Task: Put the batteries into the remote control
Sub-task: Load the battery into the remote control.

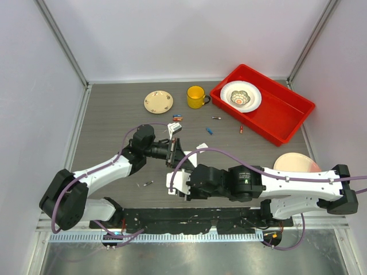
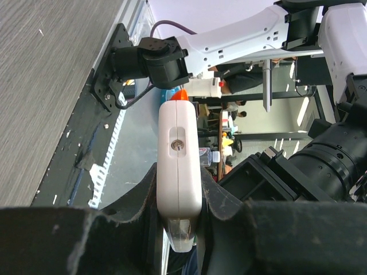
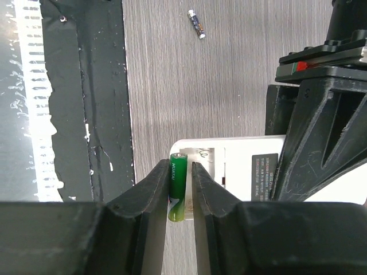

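— What does the right gripper (image 3: 180,165) hold?
— A green battery (image 3: 177,189). Its fingers (image 3: 150,189) are close together and touch it on the left side only. The top end sits at the open slot of the remote (image 3: 229,150).
— And the left gripper (image 2: 179,192)?
— It is closed tight on the remote, near one end, and holds it above the table (image 1: 109,114).
— How do the arms sit?
— The left arm (image 1: 103,169) bends in from the left to the middle. The right arm (image 1: 287,186) lies low and stretches from the right to meet it.
— Any words?
— White letters on the green battery look like "HUATAI". The remote's black label (image 3: 265,175) is too small to read. A loose battery (image 3: 196,24) lies on the table, well apart.
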You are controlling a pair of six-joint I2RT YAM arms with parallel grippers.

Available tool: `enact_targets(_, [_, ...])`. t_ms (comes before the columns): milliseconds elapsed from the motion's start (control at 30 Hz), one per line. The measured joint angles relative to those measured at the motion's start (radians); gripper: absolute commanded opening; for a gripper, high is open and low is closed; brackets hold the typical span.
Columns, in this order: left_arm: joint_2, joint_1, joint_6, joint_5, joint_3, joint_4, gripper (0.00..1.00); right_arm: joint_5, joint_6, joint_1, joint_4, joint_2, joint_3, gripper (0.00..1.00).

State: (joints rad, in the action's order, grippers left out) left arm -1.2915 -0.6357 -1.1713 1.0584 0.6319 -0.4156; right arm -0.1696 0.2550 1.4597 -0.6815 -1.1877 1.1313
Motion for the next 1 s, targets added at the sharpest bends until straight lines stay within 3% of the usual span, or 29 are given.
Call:
enact_targets(467, [0.000,-0.030,0.005,0.008,0.000,-0.006,0.00,0.024,-0.022,-0.063,0.163,0.069,0.000,0.15])
enact_targets(733, [0.000,-0.031,0.005,0.009,0.000,-0.006,0.00,0.057,-0.034,-0.070,0.188,0.080,-0.013,0.01])
enact_targets(1000, [0.000,-0.031,-0.019,0.013,0.000,-0.030,0.00,0.112,-0.065,-0.070,0.232,0.167,-0.111,0.01])
